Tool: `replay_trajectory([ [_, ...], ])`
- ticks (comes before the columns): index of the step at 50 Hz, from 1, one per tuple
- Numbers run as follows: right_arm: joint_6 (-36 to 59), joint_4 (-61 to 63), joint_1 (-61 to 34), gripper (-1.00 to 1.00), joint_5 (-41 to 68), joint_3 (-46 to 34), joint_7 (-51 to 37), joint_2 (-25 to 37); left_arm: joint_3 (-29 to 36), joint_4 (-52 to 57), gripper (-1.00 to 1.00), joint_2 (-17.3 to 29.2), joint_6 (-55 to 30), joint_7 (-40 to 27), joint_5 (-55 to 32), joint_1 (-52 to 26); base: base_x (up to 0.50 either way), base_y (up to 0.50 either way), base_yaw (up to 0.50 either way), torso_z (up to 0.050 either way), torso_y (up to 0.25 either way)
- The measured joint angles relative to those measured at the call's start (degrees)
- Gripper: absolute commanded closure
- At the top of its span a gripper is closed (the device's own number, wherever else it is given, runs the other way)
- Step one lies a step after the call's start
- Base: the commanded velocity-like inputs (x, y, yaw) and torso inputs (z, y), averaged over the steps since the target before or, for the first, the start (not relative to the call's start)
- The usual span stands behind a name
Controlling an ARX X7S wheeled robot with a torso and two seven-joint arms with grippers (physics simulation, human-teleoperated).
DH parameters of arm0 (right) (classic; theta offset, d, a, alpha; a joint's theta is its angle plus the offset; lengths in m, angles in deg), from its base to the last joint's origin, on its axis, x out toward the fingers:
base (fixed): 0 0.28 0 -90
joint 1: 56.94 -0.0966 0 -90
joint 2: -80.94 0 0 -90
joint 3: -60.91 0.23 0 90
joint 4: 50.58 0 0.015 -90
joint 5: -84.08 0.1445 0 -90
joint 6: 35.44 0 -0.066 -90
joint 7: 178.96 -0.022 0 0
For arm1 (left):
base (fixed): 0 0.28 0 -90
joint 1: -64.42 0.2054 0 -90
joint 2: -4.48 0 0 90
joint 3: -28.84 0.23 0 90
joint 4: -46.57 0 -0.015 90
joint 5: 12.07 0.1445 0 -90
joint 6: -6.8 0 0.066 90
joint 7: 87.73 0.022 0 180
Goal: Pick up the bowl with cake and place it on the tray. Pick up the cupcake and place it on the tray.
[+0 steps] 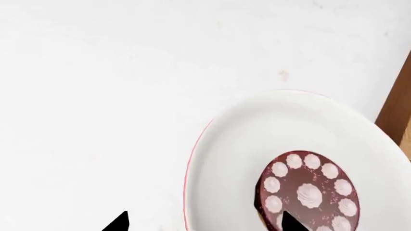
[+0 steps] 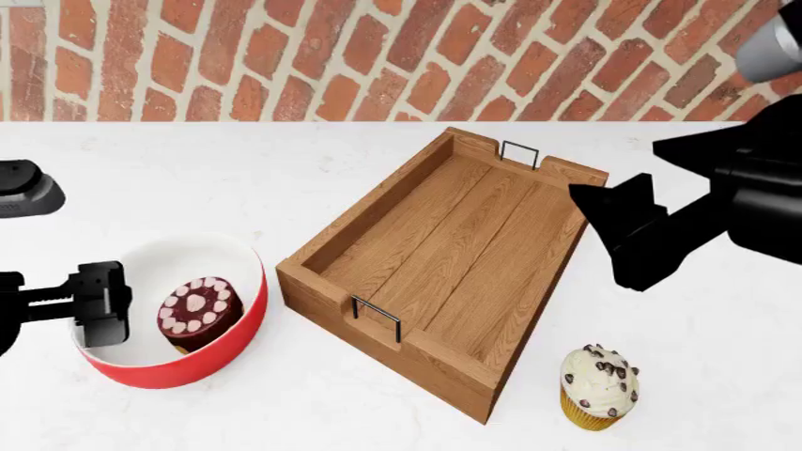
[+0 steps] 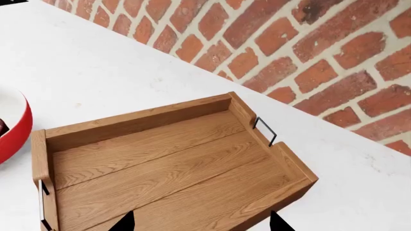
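The bowl (image 2: 188,371), red outside and white inside, sits on the white counter at the left with the cake (image 2: 198,308) in it. My left gripper (image 2: 100,303) is at the bowl's left rim. In the left wrist view that gripper (image 1: 205,224) is open and straddles the rim of the bowl (image 1: 257,139), one fingertip outside, the other over the cake (image 1: 311,192). The wooden tray (image 2: 439,254) lies in the middle. My right gripper (image 2: 621,225) hovers over the tray's right side, and in its wrist view it (image 3: 200,224) is open above the tray (image 3: 160,163). The cupcake (image 2: 599,385) stands at the front right.
A brick wall (image 2: 376,56) runs along the back of the counter. A wire handle (image 2: 376,318) stands at the tray's near end and another (image 2: 520,153) at its far end. The tray's corner (image 1: 398,106) lies close beside the bowl.
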Motion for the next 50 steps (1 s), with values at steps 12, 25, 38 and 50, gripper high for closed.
replay_trajectory([
  [12, -0.53, 0.64, 1.23, -1.0, -0.87, 0.24, 0.87, 0.67, 1.38, -1.23, -1.0, -1.79, 2.64, 3.75, 4.28, 3.5, 0.0, 0.0, 0.0, 0.0, 0.0],
  [25, -1.09, 0.95, 1.86, -1.0, -1.21, 0.07, 1.32, 1.07, 2.16, -1.2, -1.0, -1.79, 4.88, 5.99, 6.51, 6.03, 0.0, 0.0, 0.0, 0.0, 0.0],
  [38, -1.57, 1.27, 2.47, -1.0, -1.55, 0.16, 1.99, 1.74, 2.95, -2.09, -1.0, -2.28, 7.12, 7.89, 8.79, 8.33, 0.0, 0.0, 0.0, 0.0, 0.0],
  [50, -1.95, 1.51, 2.86, -1.0, -1.84, 0.08, 2.45, 2.08, 3.51, -2.26, -1.0, -1.35, 9.85, 10.3, 10.64, 10.52, 0.0, 0.0, 0.0, 0.0, 0.0],
])
